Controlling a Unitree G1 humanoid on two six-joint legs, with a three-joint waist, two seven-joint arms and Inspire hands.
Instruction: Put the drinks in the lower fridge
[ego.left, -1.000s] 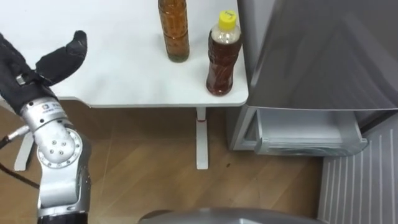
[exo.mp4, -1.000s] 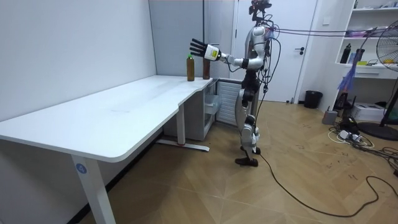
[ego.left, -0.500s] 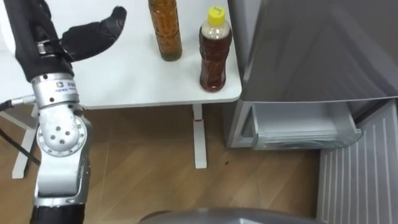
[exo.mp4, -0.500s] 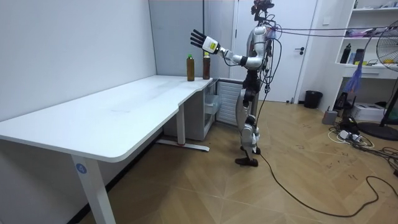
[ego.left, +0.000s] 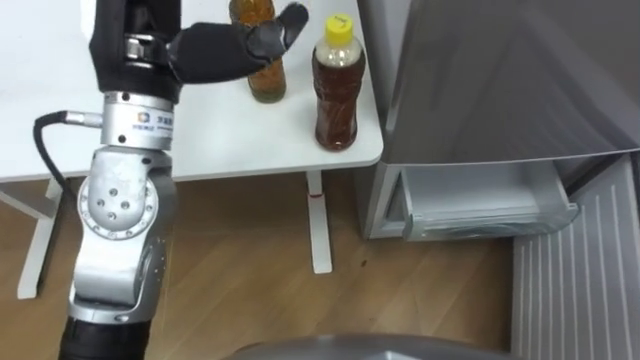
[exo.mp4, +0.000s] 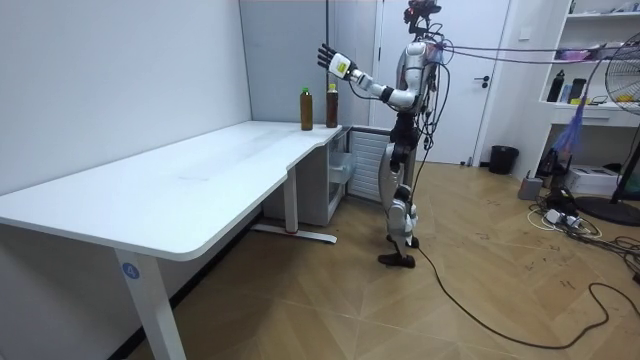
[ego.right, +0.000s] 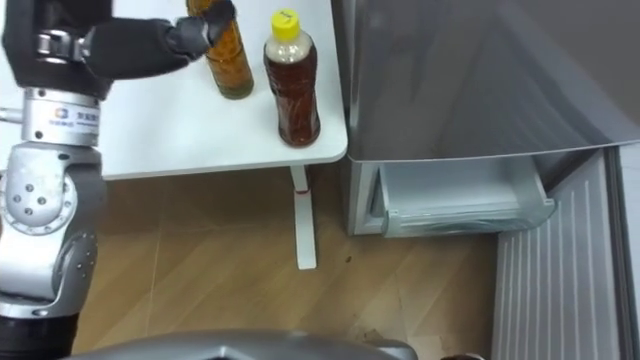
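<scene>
Robot stands at the far end of a long white table (exo.mp4: 215, 160), beside a grey fridge (ego.left: 500, 80), left arm raised forward over the table's end. Left hand (ego.left: 215, 50) up high, dark-gloved, fingers straight and spread in the room view, thumb stretched toward the fridge side; holding nothing. From the head camera the thumb crosses in front of the upper part of the brown bottle (ego.left: 265, 82), but the room view puts the hand clearly above both bottle tops, so no contact. Two drinks on the table, both upright, both with dark amber liquid. The yellow-capped bottle (ego.left: 337, 85) sits near the table's corner closest to the fridge, close to the front edge. The brown bottle is just beside it, further from the fridge and a little further back from the front edge, its top out of the eye views; in the room view it carries a green cap. The bottles are near each other but not touching. Fridge body just past the table's end edge. Low on the fridge a pale drawer (ego.left: 490, 205) stands pulled out toward the robot, nothing visible inside it. A ribbed white panel (ego.left: 575, 290) lies below and beside the drawer, over wooden floor (ego.left: 260, 270).
</scene>
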